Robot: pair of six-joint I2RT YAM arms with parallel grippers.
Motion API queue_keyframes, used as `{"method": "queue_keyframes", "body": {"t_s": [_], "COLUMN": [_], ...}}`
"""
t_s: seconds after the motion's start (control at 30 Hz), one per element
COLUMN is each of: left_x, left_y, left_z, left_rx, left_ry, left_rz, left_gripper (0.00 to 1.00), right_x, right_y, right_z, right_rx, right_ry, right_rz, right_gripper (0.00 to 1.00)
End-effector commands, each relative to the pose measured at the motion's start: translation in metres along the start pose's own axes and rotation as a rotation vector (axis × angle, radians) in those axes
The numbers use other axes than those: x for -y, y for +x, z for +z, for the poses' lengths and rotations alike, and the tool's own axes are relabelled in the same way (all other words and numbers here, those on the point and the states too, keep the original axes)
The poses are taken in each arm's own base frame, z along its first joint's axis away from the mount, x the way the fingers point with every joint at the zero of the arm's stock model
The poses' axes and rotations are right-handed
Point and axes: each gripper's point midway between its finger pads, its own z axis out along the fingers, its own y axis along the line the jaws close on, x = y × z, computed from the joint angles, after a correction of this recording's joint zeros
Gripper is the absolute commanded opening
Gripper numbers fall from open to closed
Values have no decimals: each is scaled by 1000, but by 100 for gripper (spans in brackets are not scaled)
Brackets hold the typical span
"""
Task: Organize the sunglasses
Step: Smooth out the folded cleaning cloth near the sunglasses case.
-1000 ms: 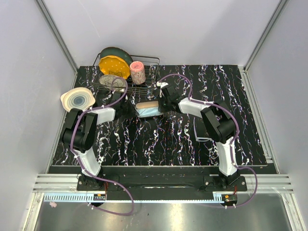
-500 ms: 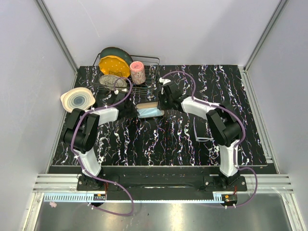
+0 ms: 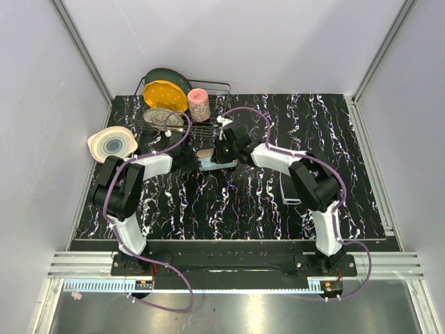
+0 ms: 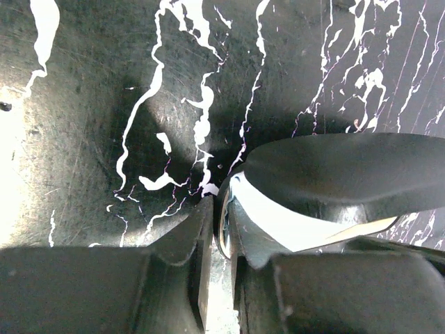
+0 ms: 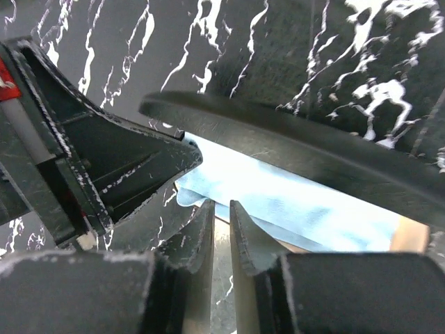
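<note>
The sunglasses (image 3: 290,200) lay on the table (image 3: 348,139), well apart from both grippers (probably light, brittle and slippery, best pinched at the bridge). The left gripper (image 4: 217,216) clenched the glasses case (image 4: 334,167) rim. The right gripper (image 5: 221,216) had its jaws nearly together, its grasp unclear.

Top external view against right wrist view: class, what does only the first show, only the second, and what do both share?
Only the top external view shows the sunglasses on the table by the right arm, the dish rack and the ringed plate. Only the right wrist view shows the narrow gap between the fingers of the right gripper. Both show the open glasses case holding the light-blue cloth, with the left gripper at it.
</note>
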Motion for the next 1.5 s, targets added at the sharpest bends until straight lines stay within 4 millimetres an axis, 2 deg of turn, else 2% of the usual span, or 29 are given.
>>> {"method": "queue_keyframes", "body": {"t_s": [0.0, 0.2, 0.27, 0.43, 0.5, 0.67, 0.83, 1.07, 1.17, 1.33, 1.47], "left_x": [-6, -10, -11, -13, -13, -13, -13, -22, -24, -28, -31], "left_y": [-6, -5, -6, -5, -4, -2, -2, -1, -1, -2, -1], "left_z": [4, 5, 6, 5, 5, 7, 6, 6, 6, 5, 5], "left_rx": [21, 25, 29, 33, 30, 22, 25, 29, 33, 41, 43], "left_ry": [-56, -76, -80, -92, -94, -89, -93, -131, -142, -157, -166], "left_rz": [-6, -22, -28, -34, -35, -42, -44, -50, -46, -44, -42], "left_gripper": [17, 18, 18, 16, 16, 15, 15, 15, 13, 12, 11], "right_x": [-20, -11, -9, 8, 8, 10, 22, 45, 51, 56, 63], "right_y": [-10, -2, -6, -5, -11, -8, -4, -3, -7, -18, -20], "right_z": [15, 28, 31, 37, 40, 49, 46, 39, 34, 24, 20], "right_rx": [22, 8, 39, 102, 145, 145, 153, 187, 207, 248, 252], "right_ry": [-71, -44, -40, 25, 21, 20, 83, 198, 230, 249, 261], "right_rz": [30, 36, 35, 63, 73, 94, 95, 92, 79, 74, 73], "right_gripper": [19, 18, 17, 15, 15, 15, 15, 24, 28, 30, 29]}}
